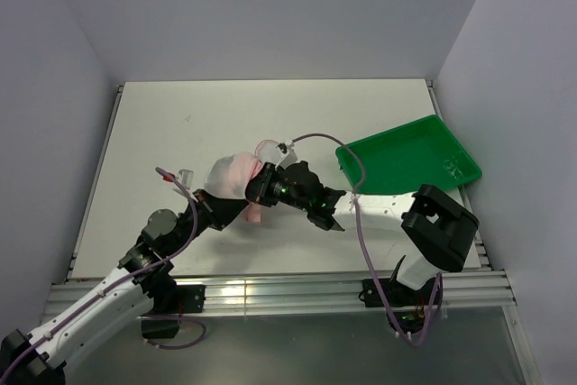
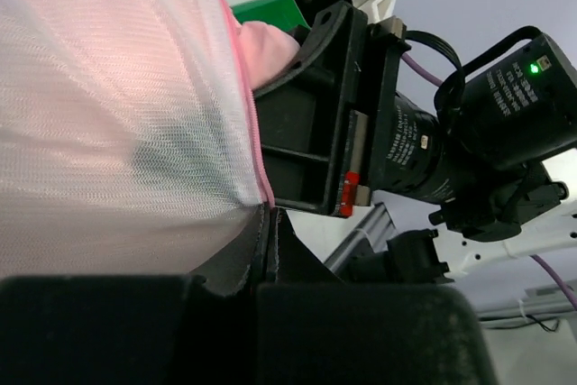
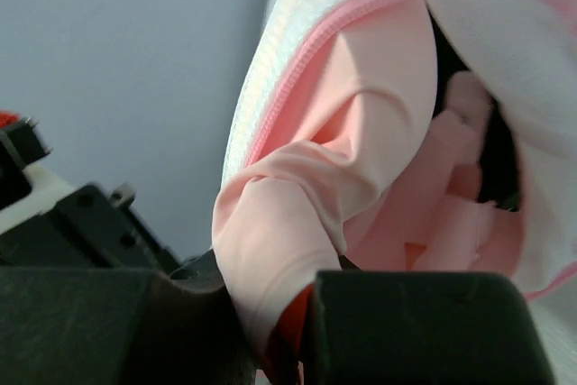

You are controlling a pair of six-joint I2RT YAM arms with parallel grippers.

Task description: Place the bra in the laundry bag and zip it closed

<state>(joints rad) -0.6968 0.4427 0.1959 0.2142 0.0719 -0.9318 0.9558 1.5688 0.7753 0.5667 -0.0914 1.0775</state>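
Between the closed fingers of the right gripper (image 3: 281, 322), a fold of the bra (image 3: 361, 160) is pinched. The rest of the pale pink fabric runs ahead of the fingertips into the open mouth of the laundry bag (image 3: 541, 60), whose pink zipper rim arches just above and beyond the gripper. Most of the garment seems to be inside, so this looks like the stuffing step, with zipping not yet begun. Opposite, the left gripper (image 2: 268, 254) appears clamped on the bag's mesh edge, the bulging pouch just above its fingers. It is probably holding the mouth up and toward the right gripper so the fabric can be pushed in. Well to the right of the right gripper, a green tray (image 1: 406, 155) sits on the table (image 1: 180, 123).
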